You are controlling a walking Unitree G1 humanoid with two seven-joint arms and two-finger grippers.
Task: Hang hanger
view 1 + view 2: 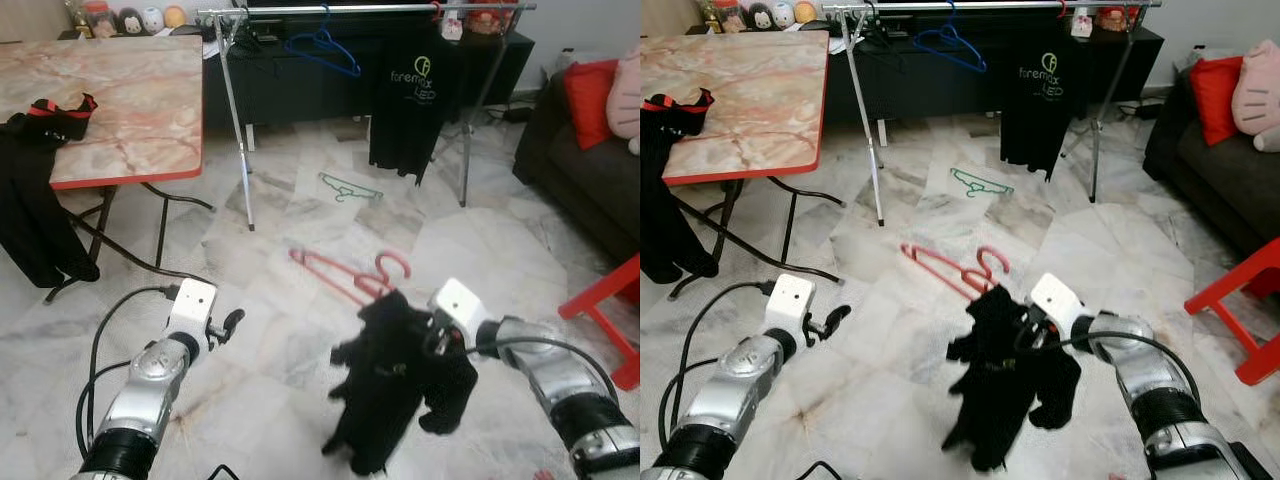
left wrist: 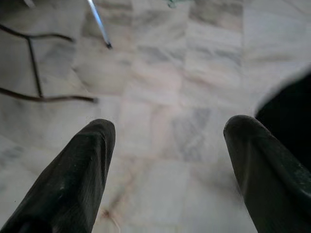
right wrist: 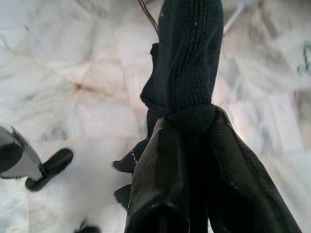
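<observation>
Leftmost, a folding table point(image 1: 120, 110) with a marbled pink top and red edge; a black garment with red trim point(image 1: 35, 185) drapes over its near corner and hangs toward the floor.

Left gripper point(image 1: 232, 324): held low over the marble floor point(image 1: 480, 250), fingers point(image 2: 73, 179) spread apart, nothing between them.

Clothes rail point(image 1: 360, 9): metal, standing across the far side of the room on slanted legs. On it, a blue hanger point(image 1: 322, 48) and, further right, a black T-shirt point(image 1: 410, 100) with a pale logo.

Green hanger point(image 1: 350, 188): flat on the floor, beneath the rail.

Pink hanger point(image 1: 345, 275): held up off the floor, nearer the robot than the green one, its hook end just beyond the held cloth.

Black knitted garment point(image 1: 395, 380): bunched and dangling above the floor in front of the robot, partly on the pink hanger.

Right gripper point(image 1: 432, 335): clamped on the upper part of the black knitted garment; in the right wrist view both fingers point(image 3: 160, 179) press together around a gathered fold of ribbed knit.

Dark sofa point(image 1: 585, 170): at the far right, carrying a red cushion point(image 1: 592, 88).

Red stool point(image 1: 610, 300): partly visible at the right edge.
</observation>
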